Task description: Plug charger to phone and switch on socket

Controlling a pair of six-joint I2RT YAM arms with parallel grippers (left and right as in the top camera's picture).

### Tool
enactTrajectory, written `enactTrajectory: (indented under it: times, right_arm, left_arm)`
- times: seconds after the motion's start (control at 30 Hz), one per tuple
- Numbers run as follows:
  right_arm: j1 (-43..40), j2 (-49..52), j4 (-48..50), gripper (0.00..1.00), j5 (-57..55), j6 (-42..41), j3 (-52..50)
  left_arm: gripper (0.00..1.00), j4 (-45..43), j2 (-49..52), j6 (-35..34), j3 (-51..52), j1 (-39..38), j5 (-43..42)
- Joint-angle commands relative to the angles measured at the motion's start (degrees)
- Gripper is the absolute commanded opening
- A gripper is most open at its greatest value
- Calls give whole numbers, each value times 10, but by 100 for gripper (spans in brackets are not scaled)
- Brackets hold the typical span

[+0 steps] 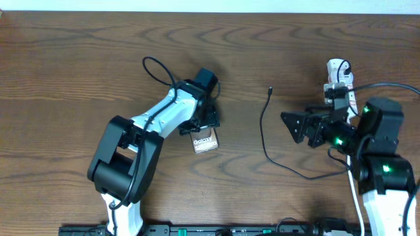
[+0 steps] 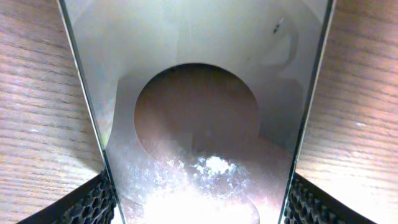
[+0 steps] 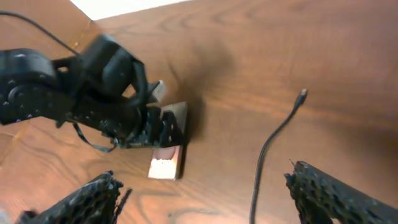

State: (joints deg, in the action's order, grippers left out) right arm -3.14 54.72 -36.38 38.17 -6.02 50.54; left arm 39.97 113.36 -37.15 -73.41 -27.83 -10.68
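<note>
The phone [image 1: 206, 143] lies on the wood table, its "Galaxy" lettering showing. My left gripper [image 1: 204, 130] is down over its far end and is shut on it. In the left wrist view the glossy phone [image 2: 199, 74] fills the gap, and both fingers [image 2: 93, 202] press against its long edges. The charger cable [image 1: 264, 134] curves across the table, and its connector tip [image 1: 270, 90] lies free. My right gripper [image 1: 293, 128] hovers open to the right of the cable. The cable [image 3: 260, 177] lies clear of its fingers, untouched. The white socket [image 1: 338, 73] lies at the back right, partly hidden by the right arm.
In the right wrist view the left arm [image 3: 87, 93] stands over the phone [image 3: 168, 165], with the connector tip [image 3: 303, 94] farther right. A thin black wire [image 1: 157, 69] loops off the left wrist. Both arm bases sit at the table's front edge.
</note>
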Motion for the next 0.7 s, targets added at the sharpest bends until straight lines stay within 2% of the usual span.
enactTrajectory:
  times: [0.0,0.2,0.37,0.53,0.67]
  right_arm:
    - [28,51,-5,85,12,-34,11]
    - [112,158,-2,85,14,-34,11]
    - [185,250,22,82,14,-34,11]
    - [217,339,64,81,14,-47,11]
    - [248,405,116,76,14,-47,11]
  left_arm:
    - [67,1,35,33,21,6,-147]
    - [67,1,35,42,21,15,-217]
    - [67,1,35,63,21,15,-249]
    - [67,3,35,71,21,15,-266]
    - [67,4,35,72,21,15,-297]
